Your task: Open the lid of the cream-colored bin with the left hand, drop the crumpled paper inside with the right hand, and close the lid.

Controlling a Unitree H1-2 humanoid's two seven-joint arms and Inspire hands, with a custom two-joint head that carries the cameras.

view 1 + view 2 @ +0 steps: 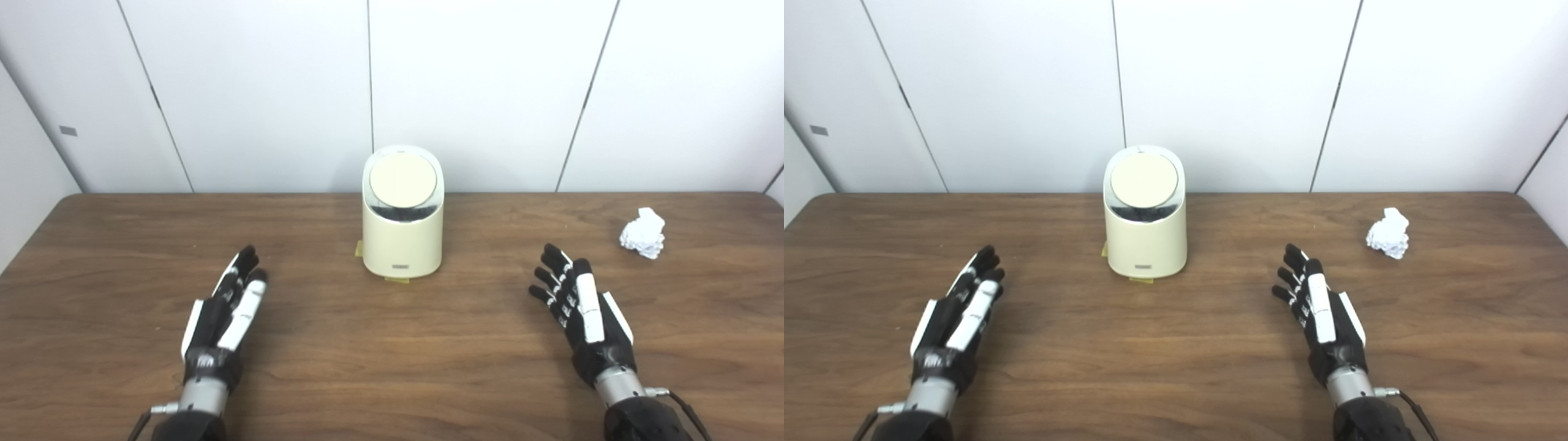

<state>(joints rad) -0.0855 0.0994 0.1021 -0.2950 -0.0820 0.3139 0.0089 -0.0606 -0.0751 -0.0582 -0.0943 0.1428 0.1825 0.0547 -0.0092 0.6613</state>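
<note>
A cream-colored bin [402, 242] stands upright at the middle back of the wooden table [392, 343]. Its round lid [402, 179] lies shut on top. A white crumpled paper ball [642, 233] lies on the table at the far right. My left hand [226, 312] is open and empty, resting low over the table to the front left of the bin. My right hand [582, 306] is open and empty, to the front right of the bin and to the near left of the paper. Neither hand touches anything.
Small yellow tape marks [397, 280] sit at the bin's base. White wall panels [490, 92] stand right behind the table's back edge.
</note>
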